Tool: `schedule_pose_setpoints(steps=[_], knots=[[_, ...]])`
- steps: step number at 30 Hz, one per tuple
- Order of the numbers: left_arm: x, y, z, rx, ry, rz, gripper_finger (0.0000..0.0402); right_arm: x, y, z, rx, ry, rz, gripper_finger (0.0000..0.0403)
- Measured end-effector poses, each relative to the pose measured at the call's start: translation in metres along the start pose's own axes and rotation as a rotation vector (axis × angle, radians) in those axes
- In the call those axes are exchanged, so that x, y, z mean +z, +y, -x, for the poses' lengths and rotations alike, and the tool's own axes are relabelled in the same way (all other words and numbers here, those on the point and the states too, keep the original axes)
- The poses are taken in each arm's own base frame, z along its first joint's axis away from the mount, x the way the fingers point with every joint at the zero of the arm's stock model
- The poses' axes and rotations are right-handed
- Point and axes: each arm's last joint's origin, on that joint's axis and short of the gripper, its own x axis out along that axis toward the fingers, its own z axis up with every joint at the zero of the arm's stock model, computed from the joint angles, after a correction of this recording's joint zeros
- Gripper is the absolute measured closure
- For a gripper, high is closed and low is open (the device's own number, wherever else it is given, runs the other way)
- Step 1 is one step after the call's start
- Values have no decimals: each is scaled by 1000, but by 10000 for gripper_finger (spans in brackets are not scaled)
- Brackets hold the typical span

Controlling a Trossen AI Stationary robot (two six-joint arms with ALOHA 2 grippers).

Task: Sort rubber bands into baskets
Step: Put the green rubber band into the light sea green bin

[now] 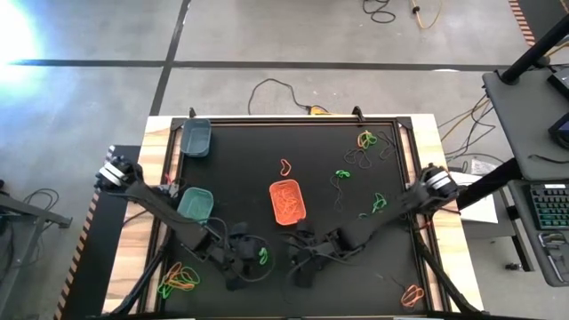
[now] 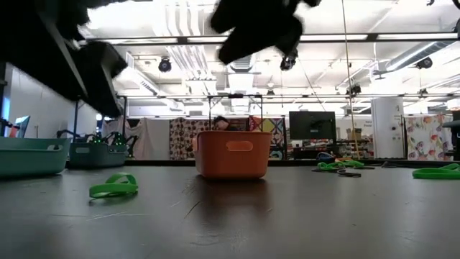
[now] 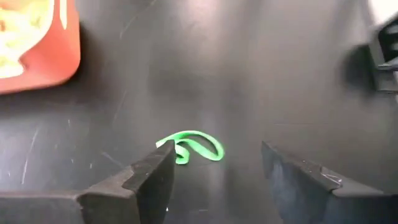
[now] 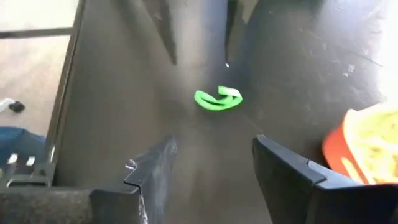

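Green band (image 3: 191, 147) flat on tabletop (image 1: 240, 160), between both arms, near orange basket (image 1: 287, 202). Left end effector (image 3: 214, 177) wide open, empty, band just ahead of its fingers. Right end effector (image 4: 208, 168) open, empty, facing same band.

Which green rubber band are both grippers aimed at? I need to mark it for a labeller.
Start at the orange basket mid-table, then move toward the front edge between the left gripper and right gripper. The lone green rubber band lies there, folded, apart from every cluster.
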Motion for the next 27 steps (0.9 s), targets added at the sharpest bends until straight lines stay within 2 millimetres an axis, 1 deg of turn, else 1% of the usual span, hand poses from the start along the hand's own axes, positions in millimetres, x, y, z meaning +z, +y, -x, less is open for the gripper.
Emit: schedule_pose_setpoints(steps=[4,6,9,12,18,20,22,24,27], knots=[[-5,4,-21,40,31,38,171,3,-5,11,-32,7,12,197],[-5,5,-32,41,18,48,170,5,-6,15,-46,-8,22,197],[-6,5,-48,39,-4,60,170,3,-5,17,-44,7,33,197],[-13,8,-60,71,30,64,170,-2,-1,17,-43,32,37,197],[-19,10,-61,132,74,123,174,-9,7,21,-38,60,36,197],[-21,11,-60,142,91,114,187,-12,9,21,-42,75,44,197],[-23,12,-59,147,113,112,212,-15,9,22,-51,102,50,197],[-23,13,-57,153,128,119,247,-19,9,26,-65,134,49,197],[-21,13,-54,172,162,150,314,-22,8,35,-81,166,25,197]])
